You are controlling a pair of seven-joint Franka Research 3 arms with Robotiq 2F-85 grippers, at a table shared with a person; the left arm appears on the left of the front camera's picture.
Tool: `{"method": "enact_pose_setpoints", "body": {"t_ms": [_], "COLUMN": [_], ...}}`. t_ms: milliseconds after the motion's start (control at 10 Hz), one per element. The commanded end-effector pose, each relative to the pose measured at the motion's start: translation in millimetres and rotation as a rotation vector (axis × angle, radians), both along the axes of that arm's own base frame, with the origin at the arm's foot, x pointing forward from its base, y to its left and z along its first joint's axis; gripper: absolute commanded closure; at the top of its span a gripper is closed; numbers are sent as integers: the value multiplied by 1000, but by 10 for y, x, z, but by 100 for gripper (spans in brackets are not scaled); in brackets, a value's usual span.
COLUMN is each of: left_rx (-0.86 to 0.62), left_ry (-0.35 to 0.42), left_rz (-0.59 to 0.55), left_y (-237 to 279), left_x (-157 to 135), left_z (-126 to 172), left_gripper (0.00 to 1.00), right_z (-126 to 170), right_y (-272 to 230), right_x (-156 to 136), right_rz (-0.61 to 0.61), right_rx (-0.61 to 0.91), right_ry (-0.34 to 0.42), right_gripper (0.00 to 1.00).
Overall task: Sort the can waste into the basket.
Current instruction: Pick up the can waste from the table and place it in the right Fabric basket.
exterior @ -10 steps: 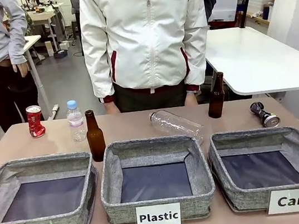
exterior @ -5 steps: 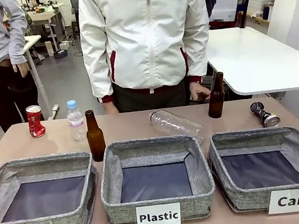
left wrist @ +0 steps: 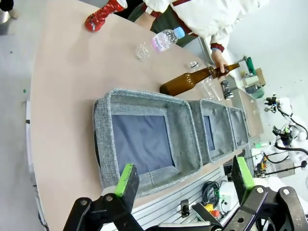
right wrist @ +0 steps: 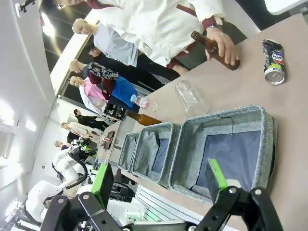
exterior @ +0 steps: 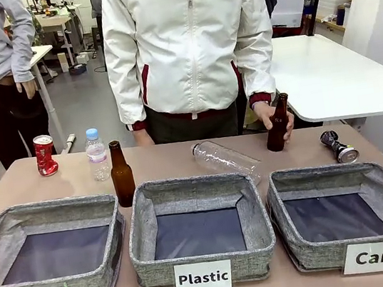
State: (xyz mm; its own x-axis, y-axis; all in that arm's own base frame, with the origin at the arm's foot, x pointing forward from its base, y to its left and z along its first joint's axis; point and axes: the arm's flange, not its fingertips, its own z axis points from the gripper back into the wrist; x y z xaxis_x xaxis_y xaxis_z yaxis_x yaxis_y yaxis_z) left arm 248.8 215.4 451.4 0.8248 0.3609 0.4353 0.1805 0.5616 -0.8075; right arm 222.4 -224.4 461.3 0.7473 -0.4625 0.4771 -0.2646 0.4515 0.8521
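A dented red can (exterior: 45, 155) stands upright at the table's far left; in the left wrist view this red can (left wrist: 102, 13) is far off at the top. A dark printed can (exterior: 339, 147) lies on its side at the far right, just behind the grey basket (exterior: 323, 171) labelled "Can". In the right wrist view, the dark can (right wrist: 273, 61) lies beyond that basket (right wrist: 221, 117). My left gripper (left wrist: 185, 174) is open above the table's near edge, nothing between its fingers. My right gripper (right wrist: 160, 177) is open too and holds nothing.
Grey baskets labelled "Bottle" (exterior: 43, 209) and "Plastic" (exterior: 190, 182) stand left of the Can basket. Behind them are a brown bottle (exterior: 121, 174), a small water bottle (exterior: 96, 155) and a clear bottle (exterior: 226, 158) lying down. A person's hand (exterior: 265, 113) grips another brown bottle (exterior: 276, 123).
The person's hand has come forward to the right-hand brown bottle and closed around it. Cans and baskets have not moved.
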Motion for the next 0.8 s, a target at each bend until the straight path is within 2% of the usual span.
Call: {"method": "enact_pose_setpoints", "body": {"t_ms": [0, 100, 200, 300, 400, 700], "left_rx": [-3, 20, 69, 168, 213, 386], "left_ry": [66, 72, 39, 10, -27, -217], "left_rz": [50, 34, -43, -24, -97, -214], "left_y": [150, 239, 309, 339, 264, 9], "left_x": [173, 396, 747, 1048, 1336, 2114], "left_z": [-30, -13, 42, 77, 84, 10], "left_gripper": [0, 0, 0, 0, 0, 0], "right_z": [40, 40, 40, 40, 40, 40], "right_y": [-19, -19, -19, -19, -19, -19], "right_x": [17, 17, 17, 17, 17, 17], "right_rz": [2, 2, 2, 2, 2, 2], "right_rx": [-8, -8, -8, -8, -8, -8], "right_ry": [-28, -28, -28, -28, -28, -28], "right_gripper": [0, 0, 0, 0, 0, 0]}}
